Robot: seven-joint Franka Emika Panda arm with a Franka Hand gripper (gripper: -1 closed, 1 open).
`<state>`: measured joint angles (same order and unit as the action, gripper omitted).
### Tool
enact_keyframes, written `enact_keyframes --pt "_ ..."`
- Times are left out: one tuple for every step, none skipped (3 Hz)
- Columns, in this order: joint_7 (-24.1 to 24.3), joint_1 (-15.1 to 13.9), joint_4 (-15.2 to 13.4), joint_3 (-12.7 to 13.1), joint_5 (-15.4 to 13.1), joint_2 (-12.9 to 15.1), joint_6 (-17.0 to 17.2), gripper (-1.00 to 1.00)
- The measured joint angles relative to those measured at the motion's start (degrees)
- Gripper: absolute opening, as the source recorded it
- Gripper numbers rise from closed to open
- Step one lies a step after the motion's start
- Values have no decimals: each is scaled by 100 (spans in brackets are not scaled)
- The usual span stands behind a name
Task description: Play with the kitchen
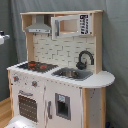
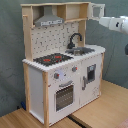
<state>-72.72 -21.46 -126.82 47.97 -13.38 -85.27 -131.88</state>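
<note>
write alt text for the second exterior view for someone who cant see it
A white and light-wood toy kitchen stands on a wooden floor before a grey curtain, with a black stovetop with red burners, a black faucet over the sink, and a grey hood. A white robot arm reaches in from the second exterior view's right, beside the upper cabinet.

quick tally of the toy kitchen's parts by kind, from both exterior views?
Toy kitchen parts by kind, from both exterior views:
Stovetop: 1
Red burners: 2
Faucet: 1
Sink: 1
Grey hood: 1
Oven door: 1
Total: 7
The robot arm sits at the second exterior view's right, beside the upper cabinet.
</note>
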Motion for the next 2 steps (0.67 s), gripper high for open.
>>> enact_keyframes --pt "360 -1 8 -166 -390 -57 310 100" --pt "793 -1 7 -322 -716 -80 506 100"
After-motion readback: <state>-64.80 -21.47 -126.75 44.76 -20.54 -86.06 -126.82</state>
